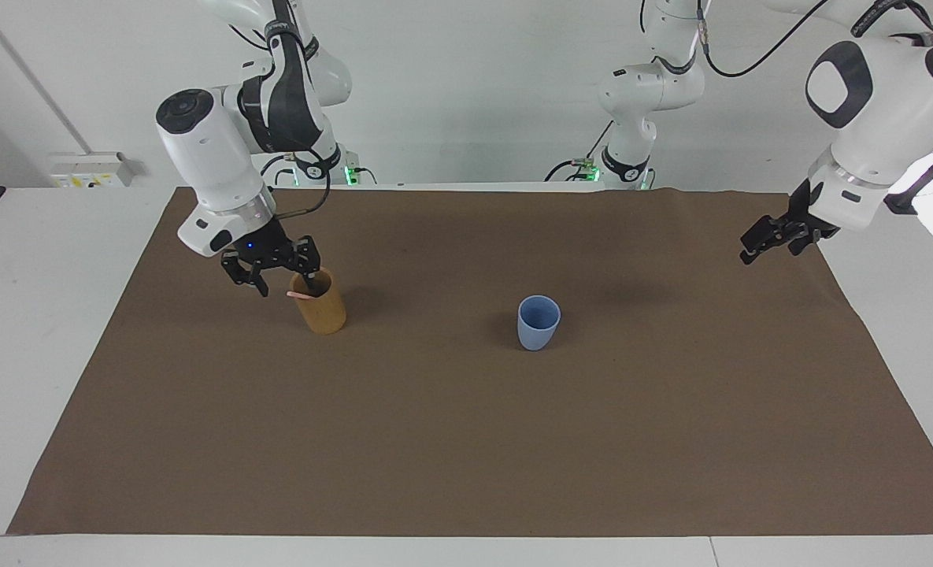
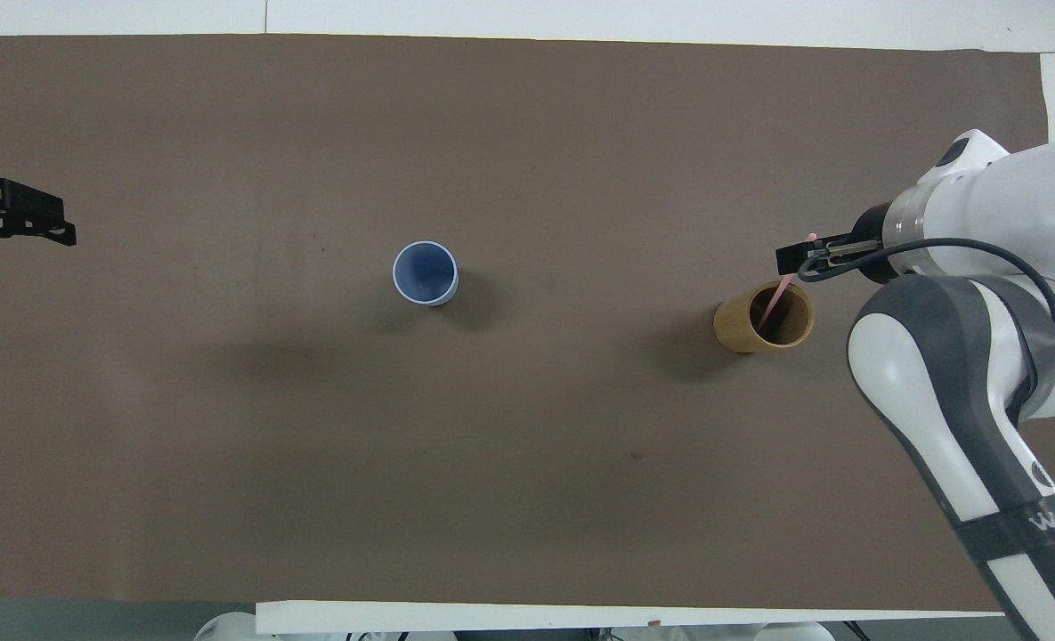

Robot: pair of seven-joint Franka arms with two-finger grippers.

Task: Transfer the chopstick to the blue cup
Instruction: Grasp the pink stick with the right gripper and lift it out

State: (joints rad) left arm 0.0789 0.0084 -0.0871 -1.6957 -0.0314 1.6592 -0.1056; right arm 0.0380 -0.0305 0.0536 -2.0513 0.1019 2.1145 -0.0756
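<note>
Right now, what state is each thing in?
chopstick: leaning in the tan cup, top past the rim
tan cup: upright
blue cup: upright, nothing visible inside
right hand: open, at the chopstick's top
left hand: still drawing back, over the mat's edge

Pink chopstick in the tan cup, blue cup standing apart

A single thin pale pink chopstick (image 1: 302, 295) (image 2: 771, 305) is seen leaning inside a tan-brown cylindrical cup (image 1: 320, 302) (image 2: 763, 318), its upper end poking over the rim on the side toward the right arm's end of the bench. The blue cup (image 1: 538, 322) (image 2: 426, 273), small, light blue, tapered and handleless, is stood upright near the middle of the bench, well apart from the tan cup, with nothing seen inside it.
</note>
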